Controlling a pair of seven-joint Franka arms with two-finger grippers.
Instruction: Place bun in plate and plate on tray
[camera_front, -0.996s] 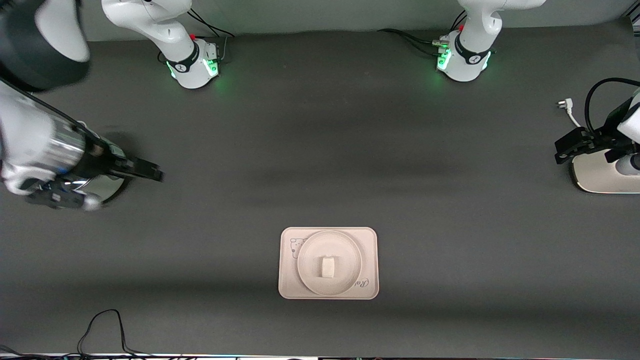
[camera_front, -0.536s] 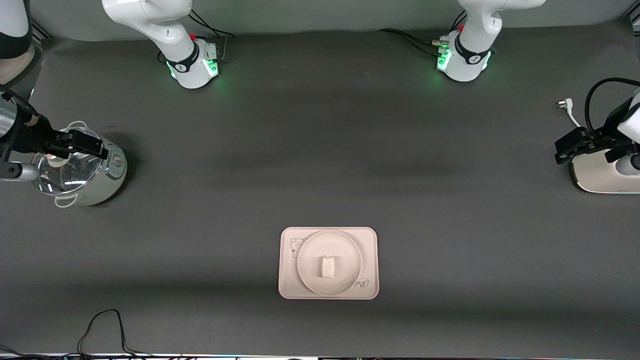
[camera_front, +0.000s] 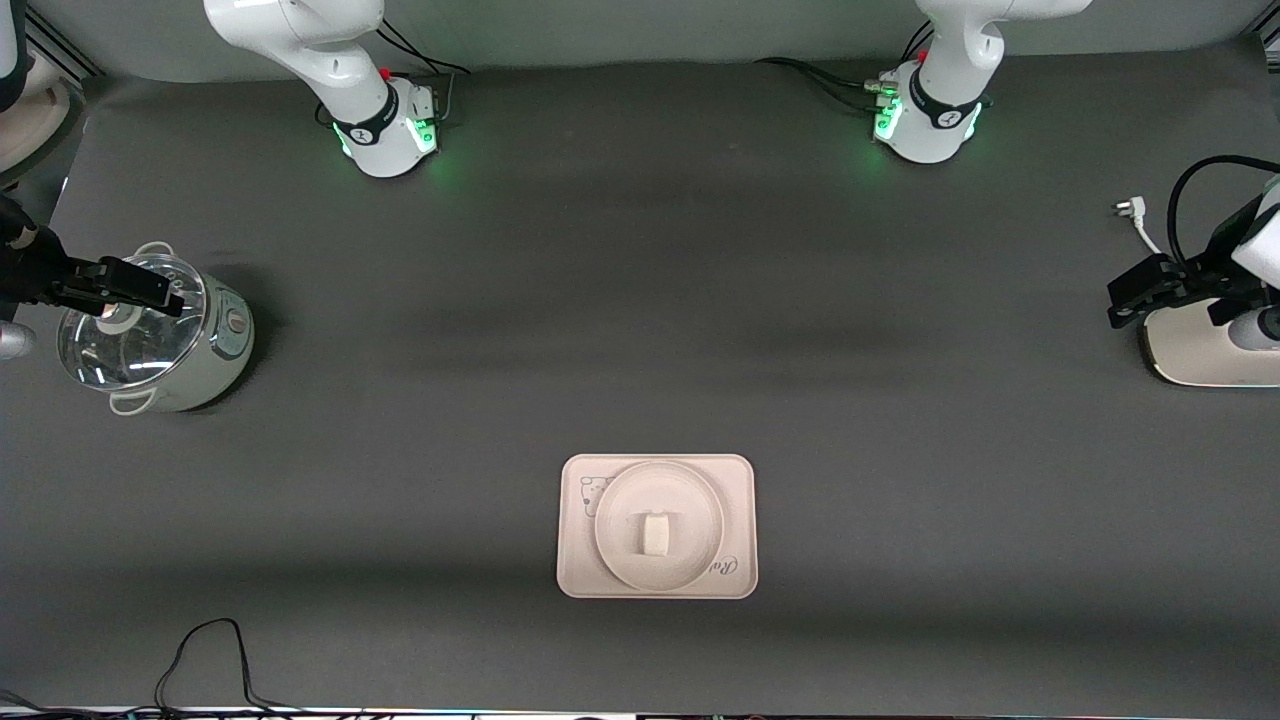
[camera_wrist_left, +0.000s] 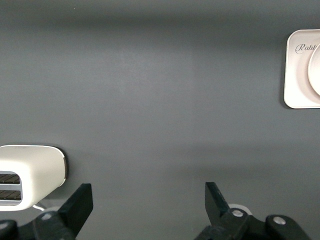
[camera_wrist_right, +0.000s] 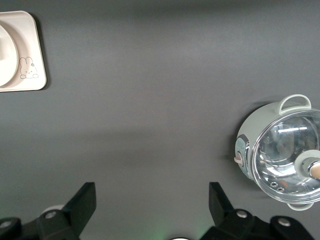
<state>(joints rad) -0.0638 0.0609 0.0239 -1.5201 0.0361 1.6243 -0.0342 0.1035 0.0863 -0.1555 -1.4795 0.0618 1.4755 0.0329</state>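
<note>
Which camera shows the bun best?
The front view: the bun lies whole in the plate on the tray. Neither wrist view shows the bun; each catches only a corner of the tray and the plate's edge.

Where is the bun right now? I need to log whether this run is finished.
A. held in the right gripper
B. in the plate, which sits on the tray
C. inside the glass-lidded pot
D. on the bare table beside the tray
B: the bun lies in the middle of the plate, and the plate rests on the tray.
</note>
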